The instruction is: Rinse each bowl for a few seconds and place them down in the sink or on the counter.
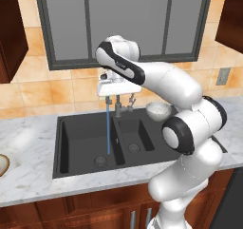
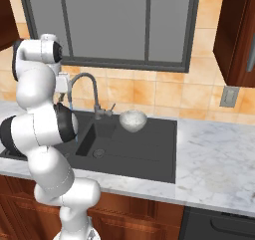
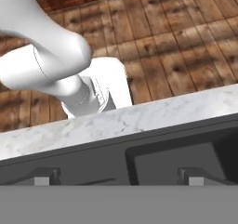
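Speckled bowl [image 1: 158,110], sink [image 1: 80,142] rear ledge
Sitting right of the tap; gripper [image 1: 113,86] hanging left, jaws spread, holding nothing

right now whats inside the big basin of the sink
A thin blue stream of water runs from the tap down beside the drain in the big basin. No bowl lies on the floor that shows; the near wall hides its front strip.

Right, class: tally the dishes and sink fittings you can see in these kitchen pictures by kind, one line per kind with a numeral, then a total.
Speckled whitish-grey bowl: 1
Tan-rimmed bowl at the left picture edge, on the counter: 1
Sink basins, big and small: 2
Gooseneck tap, with water running: 1
Total: 5
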